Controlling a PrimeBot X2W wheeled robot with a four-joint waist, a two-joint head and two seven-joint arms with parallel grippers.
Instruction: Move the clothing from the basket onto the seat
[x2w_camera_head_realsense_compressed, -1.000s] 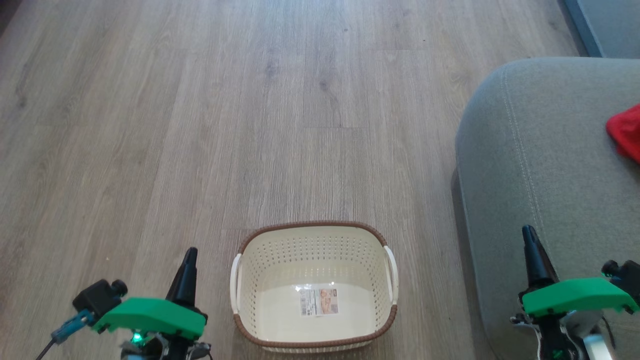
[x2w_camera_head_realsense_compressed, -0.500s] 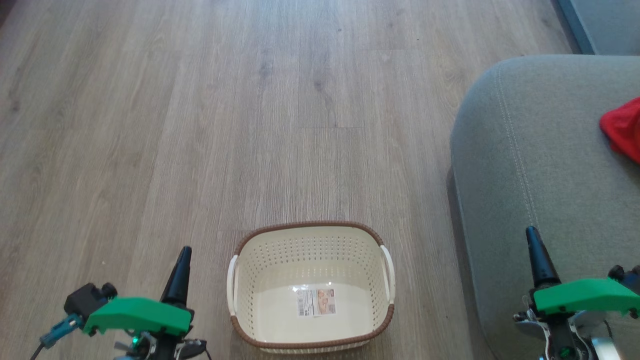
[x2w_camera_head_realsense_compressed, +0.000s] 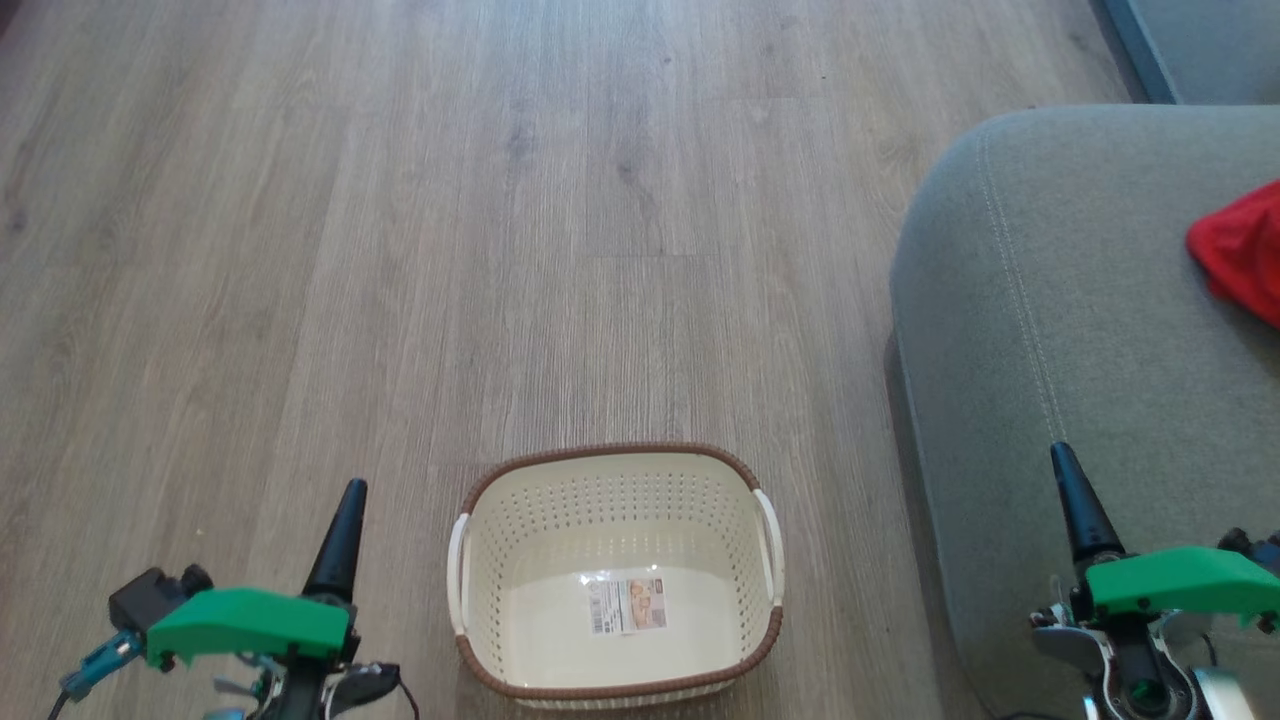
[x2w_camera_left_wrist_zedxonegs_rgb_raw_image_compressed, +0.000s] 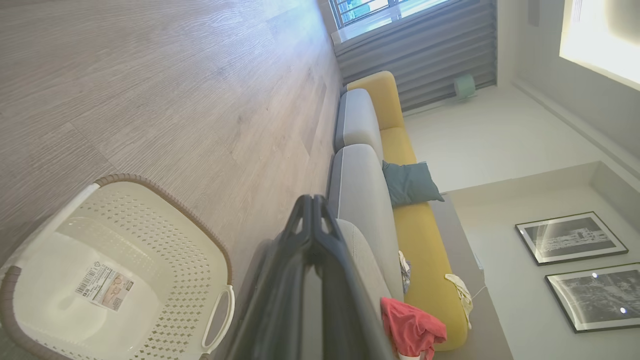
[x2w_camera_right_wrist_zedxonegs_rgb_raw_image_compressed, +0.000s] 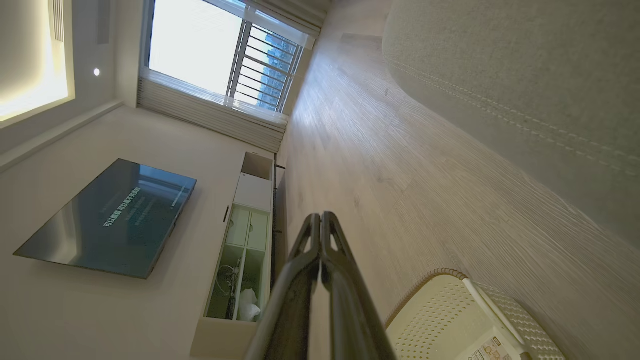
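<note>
Clothing lay on the seat.
My pincers were clenched empty: left pincer beside the basket, right pincer well short of the clothing.

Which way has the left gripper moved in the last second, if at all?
Yes, slightly: the left gripper has drifted left, away from the basket; the gap to its white handle has widened.

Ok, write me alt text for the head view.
A cream basket with just a paper label inside sits on the wooden floor at bottom centre, and red clothing lies on the grey seat at the right edge. The left gripper and right gripper rest in the lower corners, fingers shut, pointing up.
</note>
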